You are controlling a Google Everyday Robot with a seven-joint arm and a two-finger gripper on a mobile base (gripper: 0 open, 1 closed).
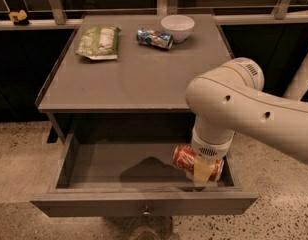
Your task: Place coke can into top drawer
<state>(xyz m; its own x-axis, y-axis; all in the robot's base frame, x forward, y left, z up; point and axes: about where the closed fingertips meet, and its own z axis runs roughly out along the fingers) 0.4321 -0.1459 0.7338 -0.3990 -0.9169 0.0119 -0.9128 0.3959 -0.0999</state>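
Note:
The top drawer [94, 164] stands pulled open below the grey cabinet top, its front panel with a small round knob [146, 213] nearest me. My gripper [203, 170] reaches down into the right part of the drawer from the white arm [229, 104]. It is shut on the coke can [186, 159], a red-orange can lying on its side, held low inside the drawer near the right wall. A pale fingertip [204, 171] covers the can's right part.
On the cabinet top [129, 74] lie a green snack bag [99, 41], a blue-and-silver can [154, 38] on its side and a white bowl [177, 28]. A dark railing runs behind. Speckled floor surrounds the cabinet.

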